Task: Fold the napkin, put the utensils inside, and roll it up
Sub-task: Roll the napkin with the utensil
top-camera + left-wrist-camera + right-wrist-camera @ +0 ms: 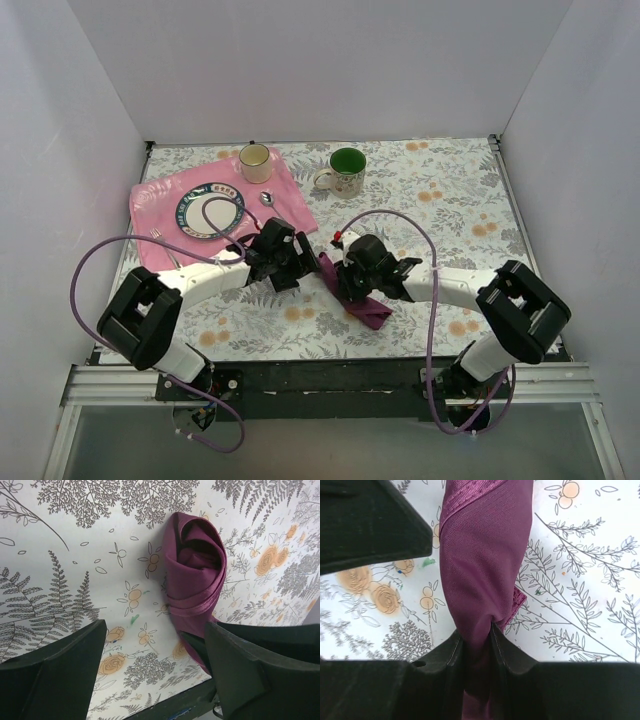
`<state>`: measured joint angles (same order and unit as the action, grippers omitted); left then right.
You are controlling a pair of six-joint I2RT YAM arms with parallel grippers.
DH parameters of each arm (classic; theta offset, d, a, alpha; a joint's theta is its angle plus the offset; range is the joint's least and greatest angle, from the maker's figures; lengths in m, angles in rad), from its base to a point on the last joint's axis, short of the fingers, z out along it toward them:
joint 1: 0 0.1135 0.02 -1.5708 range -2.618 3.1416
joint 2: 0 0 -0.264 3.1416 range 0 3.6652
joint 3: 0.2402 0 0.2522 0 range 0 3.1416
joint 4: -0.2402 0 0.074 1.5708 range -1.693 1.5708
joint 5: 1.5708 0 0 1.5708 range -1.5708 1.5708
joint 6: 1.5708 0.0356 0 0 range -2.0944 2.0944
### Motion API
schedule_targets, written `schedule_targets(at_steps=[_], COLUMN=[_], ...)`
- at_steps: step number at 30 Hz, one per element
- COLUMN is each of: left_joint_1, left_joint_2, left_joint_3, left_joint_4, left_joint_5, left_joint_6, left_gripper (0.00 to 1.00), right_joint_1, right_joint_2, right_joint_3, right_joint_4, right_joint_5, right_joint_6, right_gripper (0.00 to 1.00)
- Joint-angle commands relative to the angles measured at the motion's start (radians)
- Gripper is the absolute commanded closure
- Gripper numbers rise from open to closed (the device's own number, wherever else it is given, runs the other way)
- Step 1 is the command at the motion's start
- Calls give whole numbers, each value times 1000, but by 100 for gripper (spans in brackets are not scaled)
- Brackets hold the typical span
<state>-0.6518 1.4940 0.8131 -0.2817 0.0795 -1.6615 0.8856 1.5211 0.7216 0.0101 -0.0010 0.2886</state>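
At right gripper (pixel 474 630) — napkin (pixel 480 565) pinched, overhead unclear

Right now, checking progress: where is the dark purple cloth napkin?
Top view: napkin lies rolled, front centre of the floral table, between left gripper and the pinching right gripper.

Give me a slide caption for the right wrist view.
Right gripper pinches the rolled purple napkin on a floral tablecloth.

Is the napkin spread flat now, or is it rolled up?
Rolled up: the napkin lies as a narrow roll, its end showing spiral layers, and the right fingers pinch it.
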Motion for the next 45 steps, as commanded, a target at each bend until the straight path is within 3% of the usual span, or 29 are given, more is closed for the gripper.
schedule_targets(at_steps=[1,5,12,22,27,34,38,39,41,45], left_joint_1=[6,-14,-80,-103,-105,-94,-91,-82,-75,-60], left_joint_2=[-28,27,135,244,175,-55,-175,-175,-146,-88], left_joint_3=[-9,26,133,169,127,21,-46,-48,-29,-31], left_joint_4=[24,32,-19,-33,-14,-25,150,188,228,338], left_joint_5=[34,80,39,-64,-75,-167,-81,24,75,195], left_joint_6=[-7,-9,-20,-37,-9,19,90,100,105,82], left_gripper=[19,18,18,26,21,18,27,30,37,43], right_joint_1=[-79,-155,-243,-303,-326,-359,-376,-382,-387,-390], right_joint_2=[27,56,112,155,188,246,270,274,280,295], right_joint_3=[-27,-53,-120,-129,-116,-96,-76,-70,-50,-19], right_joint_4=[42,95,224,261,261,261,234,225,197,151], right_joint_5=[-318,-445,-608,-669,-706,-760,-769,-771,-765,-768], right_joint_6=[37,58,101,95,78,49,24,20,0,-32], right_gripper=[72,73,75,76,78,81,81,81,81,81])
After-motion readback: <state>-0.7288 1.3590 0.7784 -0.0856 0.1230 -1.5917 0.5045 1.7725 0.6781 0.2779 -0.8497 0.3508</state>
